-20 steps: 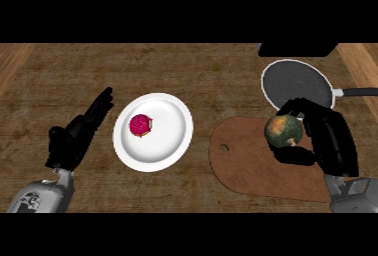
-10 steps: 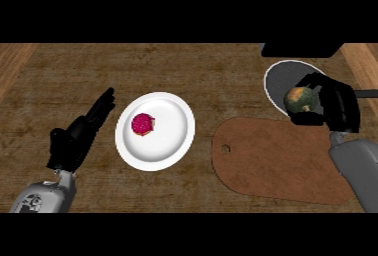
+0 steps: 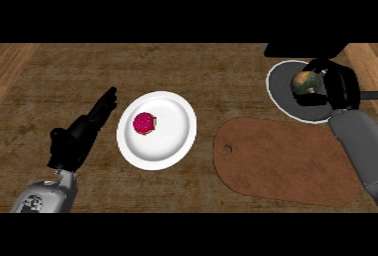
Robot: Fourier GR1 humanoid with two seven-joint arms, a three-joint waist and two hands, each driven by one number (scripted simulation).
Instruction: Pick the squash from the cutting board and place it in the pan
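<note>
The wooden counter (image 3: 221,70) has much bare surface between the two hands. The brown cutting board (image 3: 284,162) lies below the right hand (image 3: 336,87), nothing on it, with a small hole near its left edge. The white plate (image 3: 173,145) stands just right of the left hand (image 3: 77,135), which rests with straight fingers; a red piece (image 3: 145,123) lies on it. The grey pan (image 3: 291,100) sits under the right hand, near the counter's right edge. The squash (image 3: 307,83), round, green with orange patches, is clasped in the right hand's curled fingers over the pan.
</note>
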